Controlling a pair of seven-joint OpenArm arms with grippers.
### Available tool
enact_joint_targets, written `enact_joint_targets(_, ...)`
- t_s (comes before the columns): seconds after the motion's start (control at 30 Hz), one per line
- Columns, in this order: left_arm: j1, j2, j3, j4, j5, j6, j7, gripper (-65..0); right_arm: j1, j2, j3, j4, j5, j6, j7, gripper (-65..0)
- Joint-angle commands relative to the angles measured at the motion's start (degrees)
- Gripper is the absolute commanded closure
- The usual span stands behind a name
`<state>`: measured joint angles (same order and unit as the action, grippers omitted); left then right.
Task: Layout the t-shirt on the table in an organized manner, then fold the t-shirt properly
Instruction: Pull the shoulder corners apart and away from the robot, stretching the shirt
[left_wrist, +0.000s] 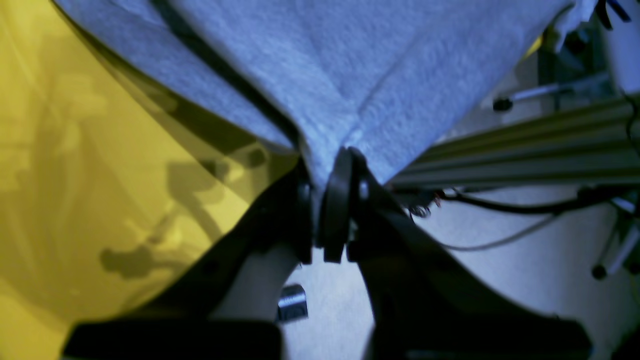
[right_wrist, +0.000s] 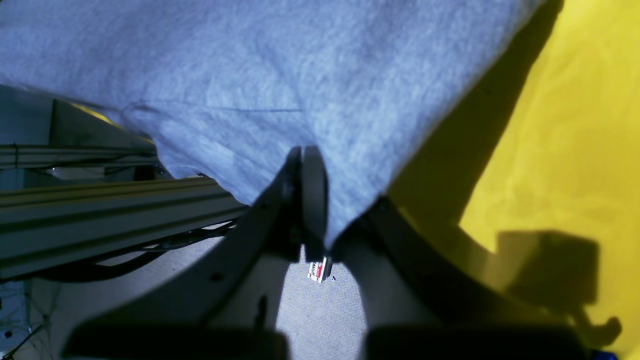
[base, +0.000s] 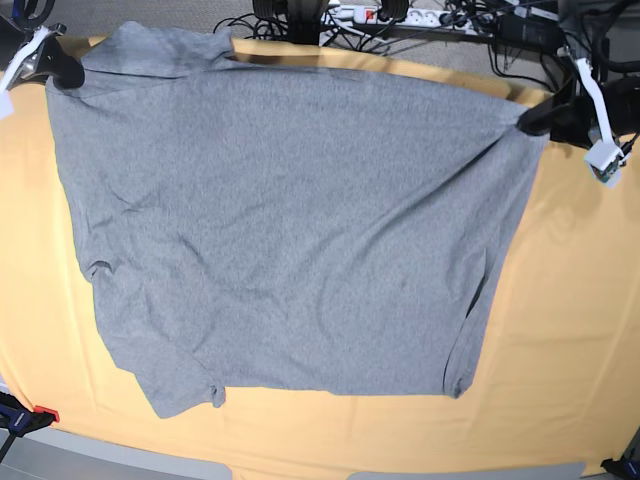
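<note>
The grey t-shirt (base: 290, 230) lies spread wide over the yellow-orange table (base: 575, 330), plain side up with no lettering showing. My left gripper (left_wrist: 344, 156) is shut on a corner of the t-shirt (left_wrist: 350, 65) at the far right of the base view, where the left gripper (base: 532, 118) hangs over the table's far edge. My right gripper (right_wrist: 306, 152) is shut on the other far corner of the t-shirt (right_wrist: 260, 75), at the far left of the base view (base: 62, 72). The cloth is stretched between them, and its far edge casts a shadow on the table.
Cables and a power strip (base: 400, 15) lie on the floor beyond the far edge. A metal rail (left_wrist: 525, 155) runs below that edge, also seen as a rail (right_wrist: 100, 210) from the right wrist. Clamps (base: 22, 416) sit at the near corners.
</note>
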<state>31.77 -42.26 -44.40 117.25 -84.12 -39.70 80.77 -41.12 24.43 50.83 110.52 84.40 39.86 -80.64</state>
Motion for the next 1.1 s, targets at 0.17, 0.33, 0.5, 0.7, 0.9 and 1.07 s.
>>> enact_joint_targets(0.17, 1.09, -3.37, -1.05, 0.66, -0.88, -0.30, -0.77, 0.0, -0.85, 0.98, 0.52, 0.76, 0.46, 0.14, 0.64, 0.0)
enact_joint_targets(0.33, 1.09, -4.37, -1.05, 0.66, -0.88, -0.30, -0.77, 0.0, -5.18, 1.01, 0.52, 0.76, -0.02, 0.14, 0.64, 0.0)
enact_joint_targets(0.5, 1.68, -6.27, -1.03, 0.66, -0.88, -0.30, -0.77, 0.0, -8.28, 1.01, 0.52, 0.76, 0.02, 0.14, 0.64, 0.0)
enact_joint_targets(0.7, 6.05, -7.28, -1.05, 0.66, -0.88, -0.30, -0.77, 0.0, -8.85, 0.98, 0.55, 0.76, 0.60, 0.14, 0.64, 0.0)
enact_joint_targets(0.9, 6.75, -7.28, -1.05, 0.66, -0.88, -0.30, -0.77, 0.0, -8.83, 0.98, 0.52, 0.76, 0.60, 0.14, 0.64, 0.0)
enact_joint_targets(1.07, 6.32, -7.26, -1.05, 0.66, -0.88, -0.30, -0.77, 0.0, -7.74, 1.01, 0.52, 0.76, 0.60, 0.14, 0.64, 0.0)
